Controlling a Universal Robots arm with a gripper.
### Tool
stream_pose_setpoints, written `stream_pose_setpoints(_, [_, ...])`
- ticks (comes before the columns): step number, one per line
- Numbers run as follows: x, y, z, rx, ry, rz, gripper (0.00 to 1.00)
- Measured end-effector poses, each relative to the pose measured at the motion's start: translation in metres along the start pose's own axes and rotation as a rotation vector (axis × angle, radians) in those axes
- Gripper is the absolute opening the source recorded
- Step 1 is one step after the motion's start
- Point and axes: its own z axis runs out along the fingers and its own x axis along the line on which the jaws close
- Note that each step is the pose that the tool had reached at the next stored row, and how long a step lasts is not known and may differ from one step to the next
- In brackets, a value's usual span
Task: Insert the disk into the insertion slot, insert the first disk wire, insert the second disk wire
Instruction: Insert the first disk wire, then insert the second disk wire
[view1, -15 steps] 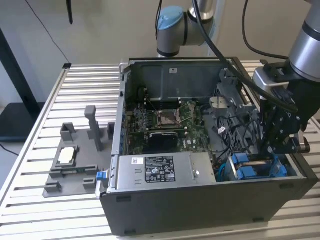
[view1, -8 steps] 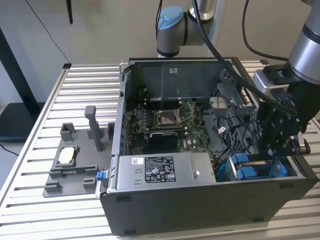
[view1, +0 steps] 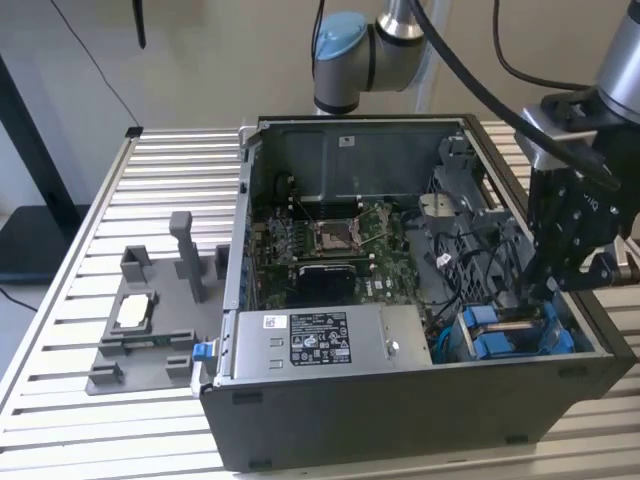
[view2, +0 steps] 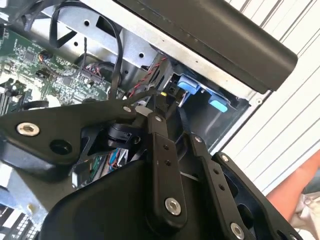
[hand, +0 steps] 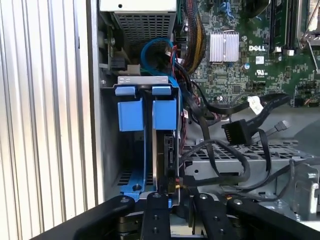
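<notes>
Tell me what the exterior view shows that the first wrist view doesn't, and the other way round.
The exterior view adds the whole computer case, the arm's blue joint above it, a grey tray at the exterior view's left, and the long power box with its sticker. The first wrist view adds a close look into the drive bay: the blue-framed disk on edge, a loose black plug and a silver finned block. Both share the blue tabs, the green board and the gripper at the bay.

Lab: opened computer case (view1: 400, 400) on slatted bench (view1: 180, 160).
</notes>
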Motion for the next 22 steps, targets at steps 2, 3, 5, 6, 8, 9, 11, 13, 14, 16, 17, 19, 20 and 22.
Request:
stream_pose_setpoints(2, [-0.0005, -0.0002, -0.0063, 0.0, -0.0003, 0.0, 0.27])
stream_pose_setpoints(3, [-0.0008, -0.0003, -0.0098, 0.0, -0.0003, 0.0, 0.27])
stream_pose_setpoints(5, [-0.0017, -0.0004, -0.0165, 0.0, -0.0009, 0.0, 0.27])
stream_pose_setpoints(6, [-0.0022, -0.0005, -0.0199, 0.0, -0.0012, 0.0, 0.27])
stream_pose_setpoints(8, [-0.003, -0.0006, -0.0241, 0.0, -0.0013, 0.0, 0.27])
stream_pose_setpoints(9, [-0.0035, -0.0006, -0.0257, 0.0001, -0.0013, 0.0, 0.27])
stream_pose_setpoints(11, [-0.0053, -0.0002, -0.0273, 0.0012, -0.0015, 0.0, 0.27])
stream_pose_setpoints(13, [-0.0092, 0.0013, -0.0278, 0.0061, -0.0014, 0.0, 0.27])
stream_pose_setpoints(14, [-0.0112, 0.0019, -0.028, 0.0088, -0.0016, 0.0, 0.27])
stream_pose_setpoints(16, [-0.0154, 0.0033, -0.0281, 0.0127, -0.0018, 0.0, 0.27])
stream_pose_setpoints(17, [-0.0178, 0.0038, -0.028, 0.0131, -0.0019, 0.0, 0.27])
stream_pose_setpoints(19, [-0.0232, 0.0043, -0.0279, 0.0134, -0.0018, 0.0, 0.27])
stream_pose_setpoints(20, [-0.0253, 0.0045, -0.028, 0.0123, -0.0018, 0.0, 0.27])
stream_pose_setpoints(22, [-0.0283, 0.0047, -0.0294, 0.0059, -0.0015, 0.0, 0.27])
